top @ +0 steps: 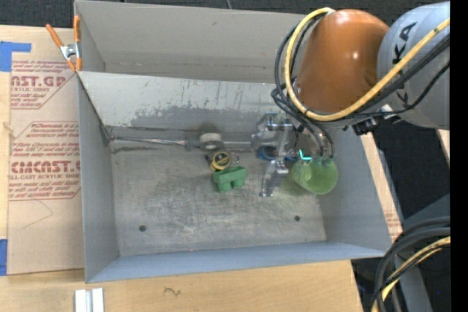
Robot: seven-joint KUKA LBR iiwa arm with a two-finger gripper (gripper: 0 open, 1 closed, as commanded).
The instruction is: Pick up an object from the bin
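My gripper (269, 158) is low in the right half of the bin, its two metal fingers standing apart, so it is open with a blue thing visible between them. A small green block (229, 178) lies just left of the lower finger (268, 185), apart from it. Above the block sits a small round yellow-and-black thing (219, 159). A translucent green round thing (316, 176) lies close against the gripper's right side, partly hidden by the wrist.
A pale grey disc (210, 138) rests on a long thin metal tool (157, 142) that runs across the floor from the left wall toward the gripper. The arm's orange cover and cables hang over the bin's right part.
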